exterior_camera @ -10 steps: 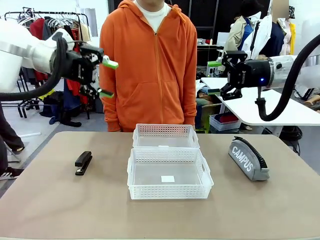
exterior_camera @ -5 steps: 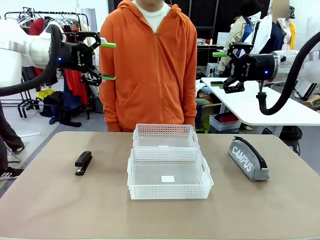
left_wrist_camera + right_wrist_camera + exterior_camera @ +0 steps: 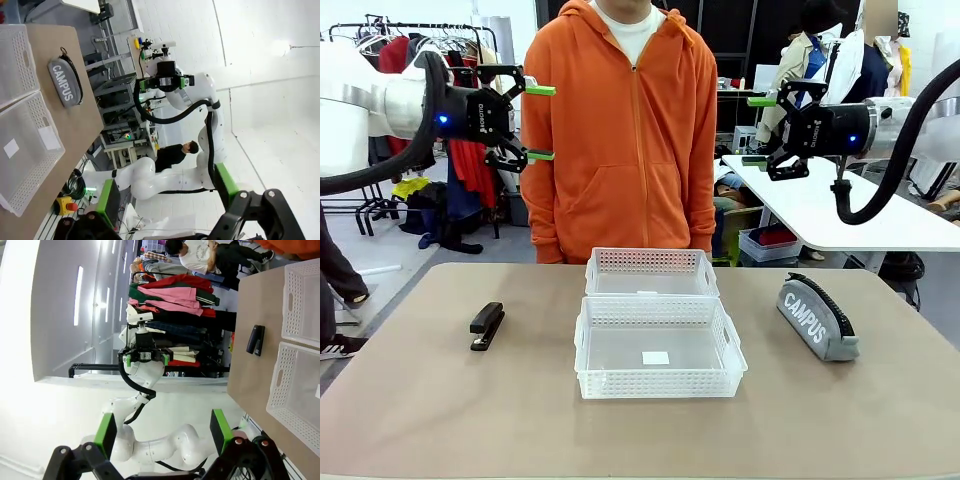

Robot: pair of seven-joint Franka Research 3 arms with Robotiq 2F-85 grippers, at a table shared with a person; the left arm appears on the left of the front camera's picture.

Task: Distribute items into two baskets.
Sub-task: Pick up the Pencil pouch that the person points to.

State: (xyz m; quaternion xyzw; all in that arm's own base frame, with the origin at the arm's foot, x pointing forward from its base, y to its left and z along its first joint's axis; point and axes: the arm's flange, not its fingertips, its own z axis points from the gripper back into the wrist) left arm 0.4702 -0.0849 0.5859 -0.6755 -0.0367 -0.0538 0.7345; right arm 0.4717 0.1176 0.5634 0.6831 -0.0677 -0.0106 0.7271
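Note:
A small black stapler (image 3: 487,325) lies on the left of the table, also seen in the right wrist view (image 3: 256,339). The grey CAMPUS pouch (image 3: 817,317) lies on the right (image 3: 64,83). Between them, two translucent-white lattice baskets stand touching, the near basket (image 3: 660,383) in front of the far basket (image 3: 651,262). My left gripper (image 3: 540,122) hangs high above the table's left side, open, holding nothing (image 3: 167,195). High on the right, my right gripper (image 3: 758,130) stands open with nothing between its fingers (image 3: 162,430). The two grippers point toward each other.
A person in an orange hoodie (image 3: 617,130) stands at the far edge behind the baskets, hands out of sight. A white table (image 3: 840,215) stands behind on the right and a clothes rack (image 3: 420,60) on the left. Bare tabletop lies in front of the baskets.
Both grippers have risen a little and levelled out, fingers pointing inward. They stay open. Stapler, pouch and baskets have not moved.

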